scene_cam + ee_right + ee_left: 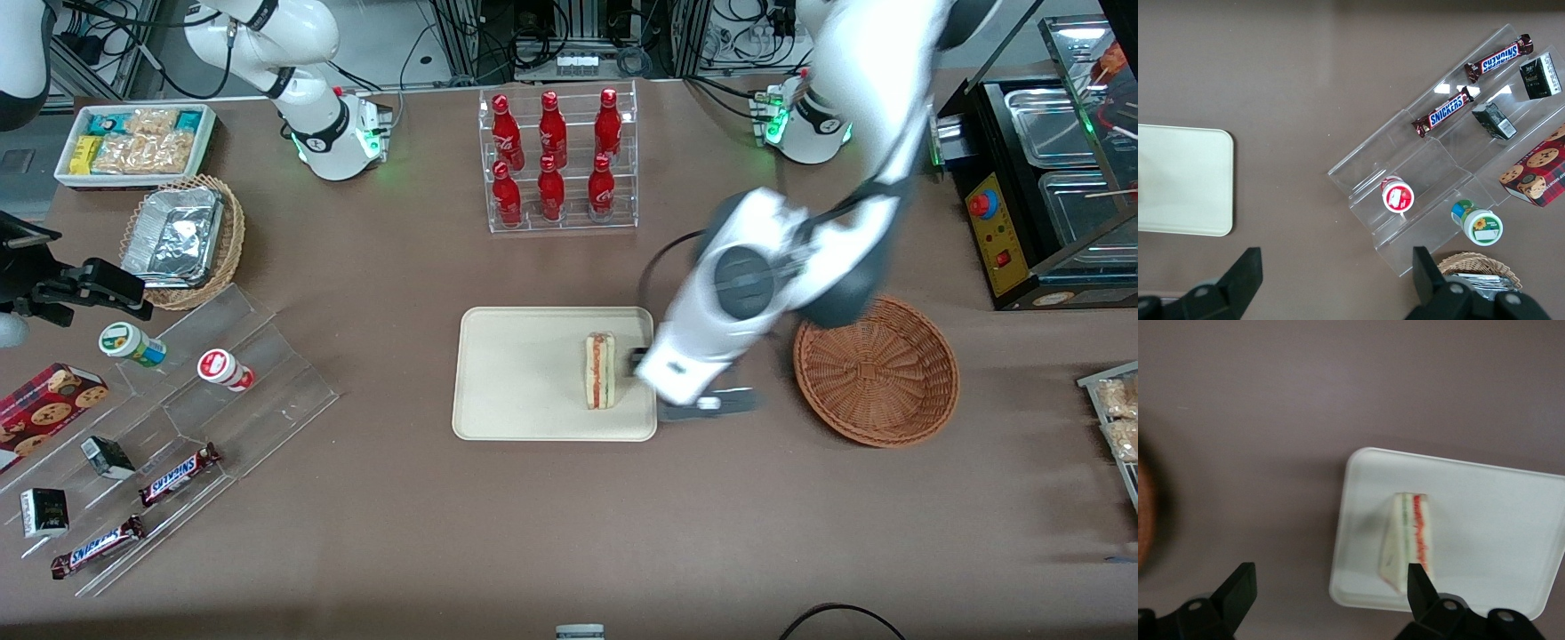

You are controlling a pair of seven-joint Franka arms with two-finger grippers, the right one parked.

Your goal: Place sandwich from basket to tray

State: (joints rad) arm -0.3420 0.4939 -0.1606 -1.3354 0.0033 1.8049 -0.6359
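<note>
The sandwich [600,370] lies on the cream tray [516,373], near the tray's edge toward the working arm's end; its red and green filling shows. It also shows in the left wrist view [1408,542] on the tray [1498,520]. The reddish-brown wicker basket [876,371] stands empty beside the tray, toward the working arm's end. My gripper [653,373] is open and empty, raised above the tray's edge between the sandwich and the basket. In the wrist view the gripper [1328,583] has its jaws wide apart, one fingertip [1417,580] overlapping the sandwich's corner.
A clear rack of red bottles [556,160] stands farther from the front camera than the tray. A tan basket with foil containers [182,240], a white bin of snacks [133,142] and a clear stepped stand with snacks [178,427] lie toward the parked arm's end. A black appliance [1040,178] stands at the working arm's end.
</note>
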